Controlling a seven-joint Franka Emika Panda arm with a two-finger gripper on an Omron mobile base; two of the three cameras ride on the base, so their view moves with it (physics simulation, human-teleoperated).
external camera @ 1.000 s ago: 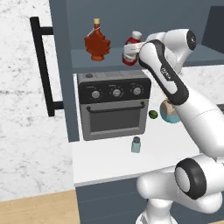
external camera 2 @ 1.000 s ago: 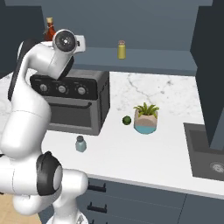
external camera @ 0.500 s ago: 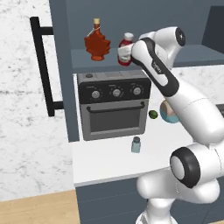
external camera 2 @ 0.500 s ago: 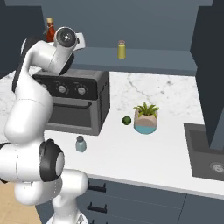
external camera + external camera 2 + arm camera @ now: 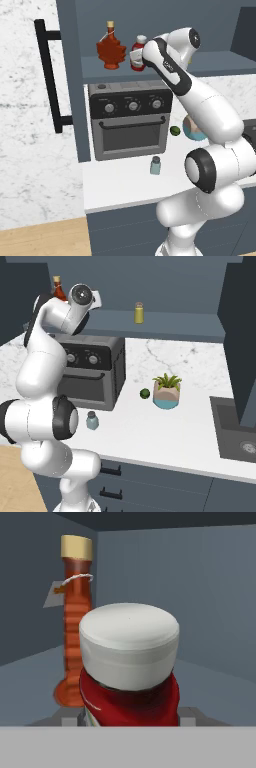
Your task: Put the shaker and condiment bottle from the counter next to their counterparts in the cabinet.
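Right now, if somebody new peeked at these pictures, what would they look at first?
Probably the big white robot arm reaching up into the dark blue cabinet, its gripper shut on a small red ketchup-style bottle with a white cap. Beside it on the shelf stands a maple-leaf-shaped red-brown bottle.

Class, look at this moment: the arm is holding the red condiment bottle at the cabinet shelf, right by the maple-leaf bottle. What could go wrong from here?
1. The condiment bottle in the gripper is very near the maple-leaf bottle; pushing further left might knock it over.
2. Whether the bottle's base touches the shelf cannot be told; releasing early could let it drop or tip.
3. The shaker sits beside the arm's base on the counter; a wide swing back might hit it.
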